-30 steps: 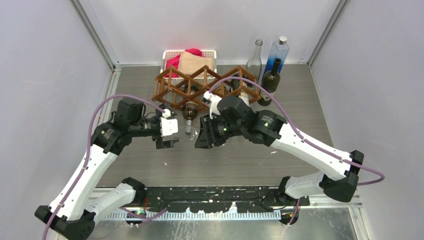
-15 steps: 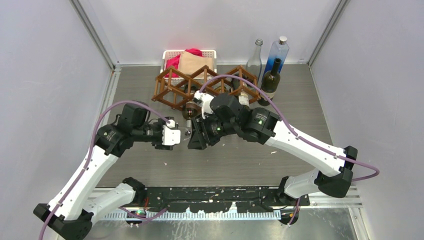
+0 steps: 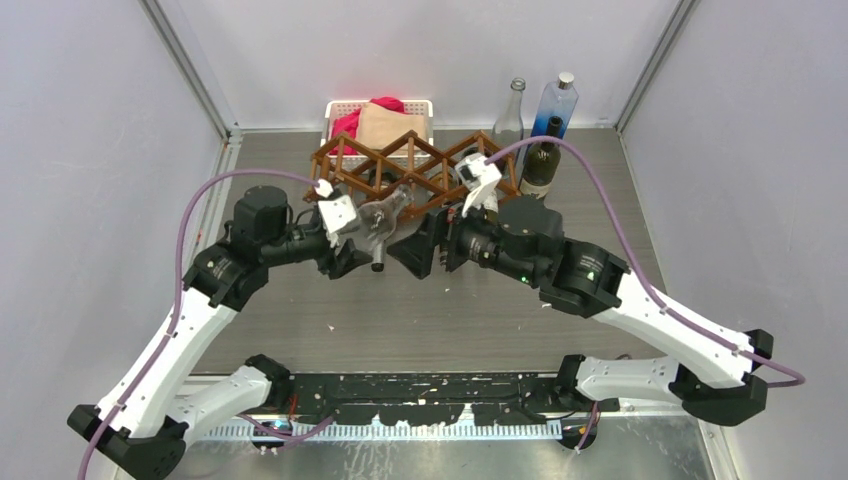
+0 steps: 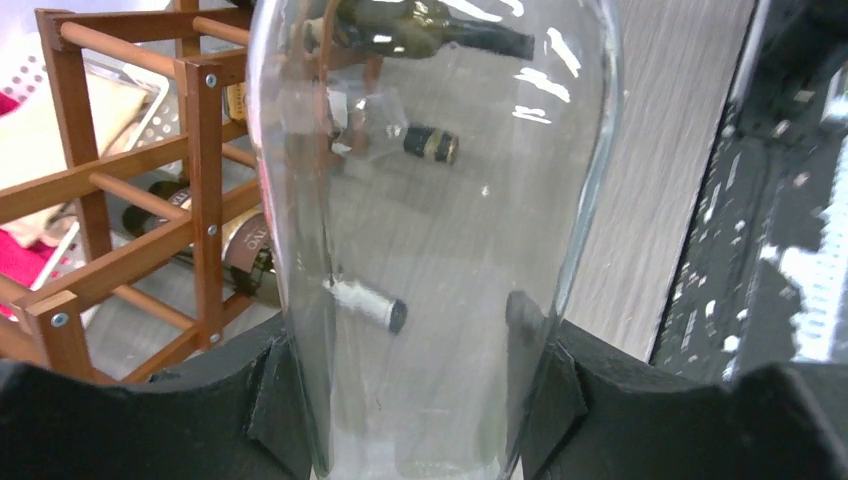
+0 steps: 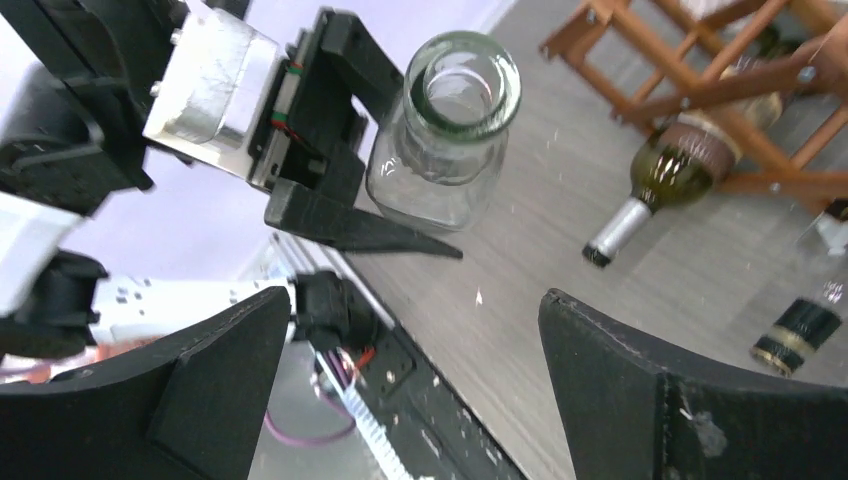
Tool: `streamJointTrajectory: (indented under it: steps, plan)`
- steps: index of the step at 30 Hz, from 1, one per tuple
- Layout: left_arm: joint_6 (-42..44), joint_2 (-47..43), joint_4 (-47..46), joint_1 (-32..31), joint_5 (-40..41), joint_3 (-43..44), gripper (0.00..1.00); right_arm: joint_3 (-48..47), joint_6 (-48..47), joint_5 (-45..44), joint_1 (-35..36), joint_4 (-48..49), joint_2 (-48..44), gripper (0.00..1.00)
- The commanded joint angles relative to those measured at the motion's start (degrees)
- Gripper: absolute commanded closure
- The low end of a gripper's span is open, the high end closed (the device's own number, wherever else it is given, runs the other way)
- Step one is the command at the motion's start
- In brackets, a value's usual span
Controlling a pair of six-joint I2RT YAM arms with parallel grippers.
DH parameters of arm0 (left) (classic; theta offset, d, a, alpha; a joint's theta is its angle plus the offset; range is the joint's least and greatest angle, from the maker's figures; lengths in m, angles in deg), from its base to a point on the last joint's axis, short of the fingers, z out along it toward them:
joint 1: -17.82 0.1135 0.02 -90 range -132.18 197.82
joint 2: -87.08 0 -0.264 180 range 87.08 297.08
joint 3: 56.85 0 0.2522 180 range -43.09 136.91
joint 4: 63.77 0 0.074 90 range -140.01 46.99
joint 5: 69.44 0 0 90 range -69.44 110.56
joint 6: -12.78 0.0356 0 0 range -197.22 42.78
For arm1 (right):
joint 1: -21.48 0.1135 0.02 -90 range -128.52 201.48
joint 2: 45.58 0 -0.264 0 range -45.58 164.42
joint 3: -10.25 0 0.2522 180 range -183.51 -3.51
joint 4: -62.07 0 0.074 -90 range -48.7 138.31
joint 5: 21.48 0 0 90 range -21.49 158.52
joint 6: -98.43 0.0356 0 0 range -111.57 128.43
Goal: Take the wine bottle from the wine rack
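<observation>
You had the wine bottle [image 3: 383,215] (the clear glass one) clamped in the jaws of the left gripper [image 4: 405,340], pinched across its body. Its open mouth was turned toward the right gripper [image 3: 418,252], whose jaws stood wide apart and held nothing. The bottle hung above the table [image 3: 300,320] just in front of the wine rack [image 3: 400,165]. From the wrist views it looked out of its cell, though the overhead view could not settle whether its far end was quite apart from the front slats.

I judged the pull-out done, so the step in hand was passing the bottle between the grippers. The next move called for closing the right jaws on it and then opening the left, without swinging it into the slats or the green bottle [image 5: 680,170] lying in a lower cell. After that you could lower it to bare table. Smooth glass in a two-point grip could twist, so a slow, level motion would have served you best.
</observation>
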Motion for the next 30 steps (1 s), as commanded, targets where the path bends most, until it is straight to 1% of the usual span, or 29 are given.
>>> streamJointTrajectory:
  steps: [1,4,8,13,19,24,28,30]
  plan:
    - [-15.1,0.8,-7.8,0.2,-4.5,5.8,1.0,0.9,-0.7,-6.8,0.1,12.5,-1.4,0.0]
    - [-18.2,1.1,-7.5,0.2,-7.8,6.5,1.0,-0.9,-1.8,-6.9,0.1,14.3,0.6,0.0]
    - [-19.9,1.6,-5.7,0.2,-12.4,7.6,1.0,-3.7,-2.6,-5.6,0.1,16.7,4.1,0.01]
    - [-22.1,1.8,-5.2,0.2,-14.2,9.3,1.0,-7.7,-2.1,-3.7,0.1,16.5,9.2,0.02]
    - [-25.3,1.3,-6.9,0.2,-14.9,10.0,1.0,-6.9,-0.6,0.1,0.1,18.8,10.2,0.1]
    - [-29.7,1.1,-9.1,0.2,-19.8,10.2,1.0,-5.1,0.2,10.0,-1.1,20.1,8.9,0.12]
    - [-35.4,2.2,-11.6,0.2,-25.4,11.1,1.0,-1.7,4.5,20.8,-4.0,25.4,6.8,0.17]
    - [-38.4,2.8,-13.0,0.2,-27.8,11.3,1.0,0.1,7.7,25.9,-6.1,29.6,6.0,0.19]
